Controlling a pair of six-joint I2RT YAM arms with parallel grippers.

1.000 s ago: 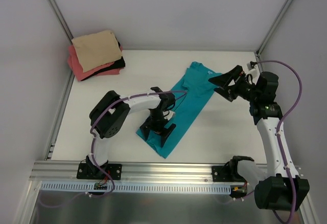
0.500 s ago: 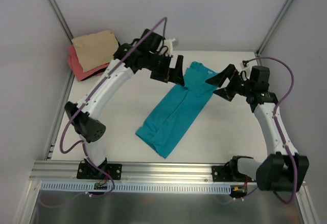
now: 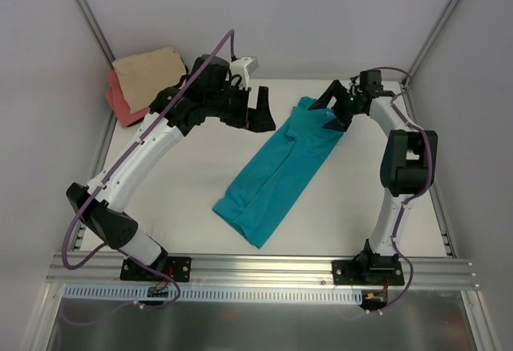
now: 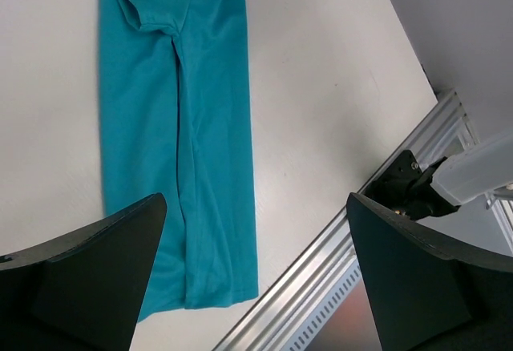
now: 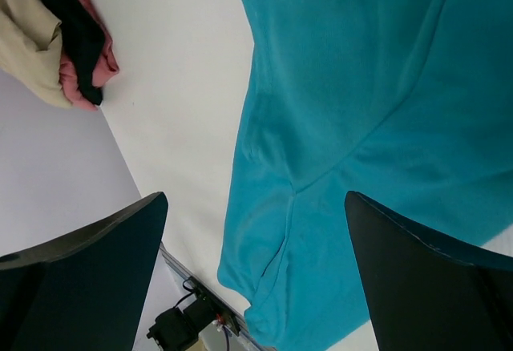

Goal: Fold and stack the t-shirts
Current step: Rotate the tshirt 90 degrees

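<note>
Teal t-shirt (image 3: 276,176) lies on the counter (image 3: 184,183) as a long strip folded lengthwise, with the hem end nearest the arm bases and the neck end far right. Left claw (image 3: 262,119) and right claw (image 3: 329,113) hover either side of the neck end, each spread apart and holding nothing.

Recommended: pinch both far corners together, lift level, and lay the neck edge square over the hem.

Tan t-shirt (image 3: 148,74) sits atop coral-pink t-shirt (image 3: 120,102) in the far left corner.

No label or writing is legible.
</note>
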